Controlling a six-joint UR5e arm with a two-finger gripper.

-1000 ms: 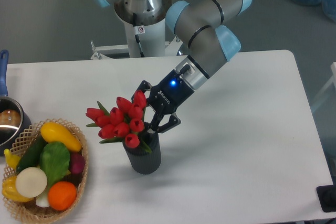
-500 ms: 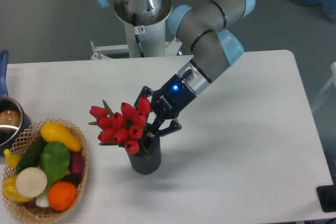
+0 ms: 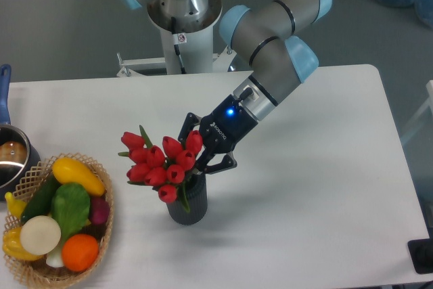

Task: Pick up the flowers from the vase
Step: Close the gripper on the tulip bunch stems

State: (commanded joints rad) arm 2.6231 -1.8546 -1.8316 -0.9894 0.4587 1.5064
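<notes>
The flowers (image 3: 157, 162), a bunch of red tulip buds with green leaves, lean to the left out of the dark grey ribbed vase (image 3: 188, 206) near the table's front middle. Their stems still run down into the vase's mouth. My gripper (image 3: 198, 165) reaches in from the upper right. Its fingers are closed around the stems just above the vase's rim, right behind the rightmost buds. The buds hide the fingertips in part.
A wicker basket (image 3: 27, 179) of colourful vegetables sits at the front left corner. Behind it, a steel pot (image 3: 11, 157) with a blue handle is at the left edge. The robot's base (image 3: 181, 25) stands behind the table (image 3: 318, 187).
The gripper and the bunch have shifted together a little to the right and the buds have tipped more upright. The vase has stayed in place.
</notes>
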